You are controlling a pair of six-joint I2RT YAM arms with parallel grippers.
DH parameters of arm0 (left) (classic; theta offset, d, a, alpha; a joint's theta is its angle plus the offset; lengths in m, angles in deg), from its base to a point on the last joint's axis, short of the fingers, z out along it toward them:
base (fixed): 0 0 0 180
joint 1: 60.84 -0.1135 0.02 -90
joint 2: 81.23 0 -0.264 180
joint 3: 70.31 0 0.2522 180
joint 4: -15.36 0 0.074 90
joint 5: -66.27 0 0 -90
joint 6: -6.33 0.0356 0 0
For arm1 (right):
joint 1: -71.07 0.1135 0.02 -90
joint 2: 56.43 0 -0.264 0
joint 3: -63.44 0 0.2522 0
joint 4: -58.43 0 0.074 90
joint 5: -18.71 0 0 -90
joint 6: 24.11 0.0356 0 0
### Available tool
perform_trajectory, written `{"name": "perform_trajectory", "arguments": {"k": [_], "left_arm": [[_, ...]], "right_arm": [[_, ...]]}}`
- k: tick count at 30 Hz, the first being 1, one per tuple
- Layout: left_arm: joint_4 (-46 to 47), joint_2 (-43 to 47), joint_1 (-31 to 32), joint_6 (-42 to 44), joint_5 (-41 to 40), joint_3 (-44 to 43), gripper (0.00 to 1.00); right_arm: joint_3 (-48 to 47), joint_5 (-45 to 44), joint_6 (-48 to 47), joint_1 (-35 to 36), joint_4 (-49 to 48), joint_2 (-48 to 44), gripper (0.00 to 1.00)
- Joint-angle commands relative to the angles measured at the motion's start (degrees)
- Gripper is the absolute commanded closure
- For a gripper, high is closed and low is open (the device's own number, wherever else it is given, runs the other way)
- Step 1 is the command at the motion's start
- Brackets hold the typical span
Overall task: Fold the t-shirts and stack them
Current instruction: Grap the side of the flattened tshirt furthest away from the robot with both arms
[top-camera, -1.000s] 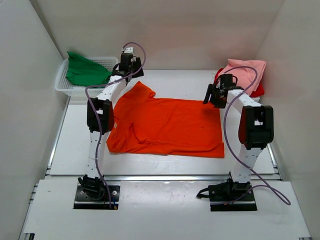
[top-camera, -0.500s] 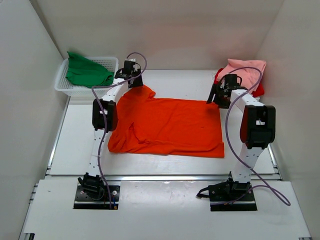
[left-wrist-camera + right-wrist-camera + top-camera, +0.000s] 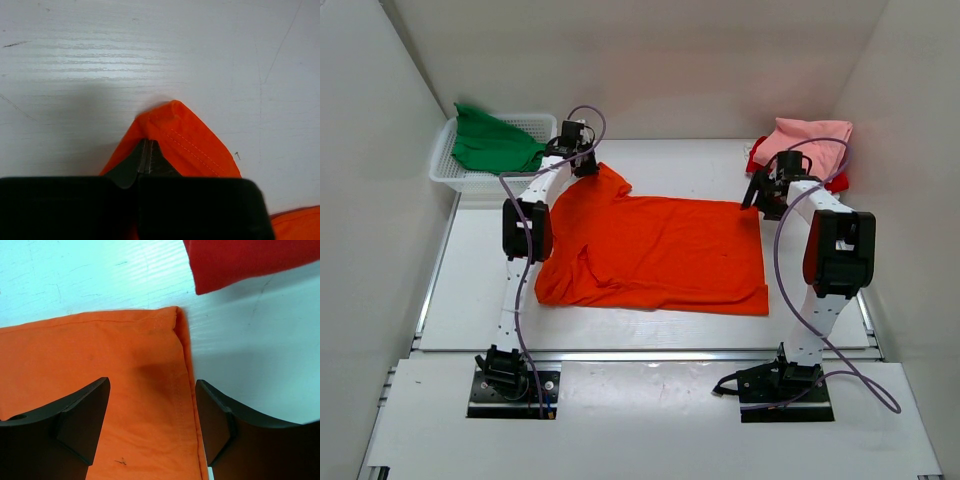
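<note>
orange t-shirt: lying spread flat on the table, long axis running left to right, sleeves and collar toward the left arm, hem toward the right arm
left gripper: sitting shut at the far sleeve tip; jaws meeting, orange cloth humping up around and just ahead of the tips, so I am reading this as a pinch on the sleeve
right gripper: standing open over the far hem corner; fingers straddling the side hem, which is running nearer the right-hand finger; cannot tell whether the pads are touching cloth
key relation: each far corner is sitting right at one arm's fingertips, and the shirt's far edge is running between the two grippers; a fold toward the near edge is looking like the coming move, and it is hanging on the right jaws closing on that corner
other shirts: green t-shirt draping in the basket at far left; pink t-shirt sitting on the red t-shirt at far right, just beyond the right gripper
views: the top view is giving the whole layout but hiding the left jaws; the left wrist view is showing the shut tips and the stitched sleeve hem; the right wrist view is showing the gap between the fingers and the red edge lying near the orange corner, apart from it
</note>
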State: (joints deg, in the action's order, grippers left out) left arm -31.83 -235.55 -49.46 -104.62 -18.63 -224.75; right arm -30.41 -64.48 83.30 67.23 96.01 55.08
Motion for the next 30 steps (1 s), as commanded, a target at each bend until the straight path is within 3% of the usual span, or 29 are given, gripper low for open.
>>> {"name": "perform_trajectory", "arguments": {"k": [1, 8, 14, 15, 16, 17, 18, 20, 26, 30], "left_arm": [[-0.23, 1.74, -0.12, 0.90, 3.42, -1.35, 1.00], [4.15, 7.62, -0.48, -2.77, 11.23, 6.02, 1.00], [11.53, 17.19, -0.65, -3.04, 12.21, 17.70, 1.00], [13.63, 19.13, -0.83, -3.39, 11.86, 20.86, 1.00], [14.18, 20.28, -0.83, -3.48, 11.77, 23.67, 1.00], [16.36, 21.94, -1.61, -3.66, 12.12, 25.00, 1.00], [16.90, 22.91, -1.36, -3.66, 12.30, 26.32, 1.00], [16.30, 23.45, -1.62, -3.22, 12.64, 26.52, 1.00], [10.85, 23.89, -2.41, -1.73, 14.32, 25.46, 1.00], [11.36, 29.76, -2.41, 0.29, 12.92, 32.99, 1.00]], "right_arm": [[0.73, -0.75, 0.43, -1.00, -3.06, -0.85, 0.33], [-2.33, -4.78, 2.71, 0.14, -4.39, 3.71, 0.36], [-9.10, -5.32, 2.89, 0.76, -1.22, 10.04, 0.39], [-9.46, -5.66, 2.63, 0.93, -1.05, 10.66, 0.41], [-9.73, -5.32, 2.63, 0.94, -1.22, 10.84, 0.50], [-9.90, -4.88, 2.54, 1.11, -1.40, 11.10, 0.65], [-10.60, -4.87, 2.54, 1.20, -1.14, 11.54, 0.71], [-10.44, -3.56, 2.54, 0.85, -1.05, 11.63, 1.00], [-10.52, -4.08, -0.62, 1.20, -0.78, 9.70, 1.00], [-5.09, -0.23, -3.78, 1.02, -4.64, 4.53, 1.00]]}}
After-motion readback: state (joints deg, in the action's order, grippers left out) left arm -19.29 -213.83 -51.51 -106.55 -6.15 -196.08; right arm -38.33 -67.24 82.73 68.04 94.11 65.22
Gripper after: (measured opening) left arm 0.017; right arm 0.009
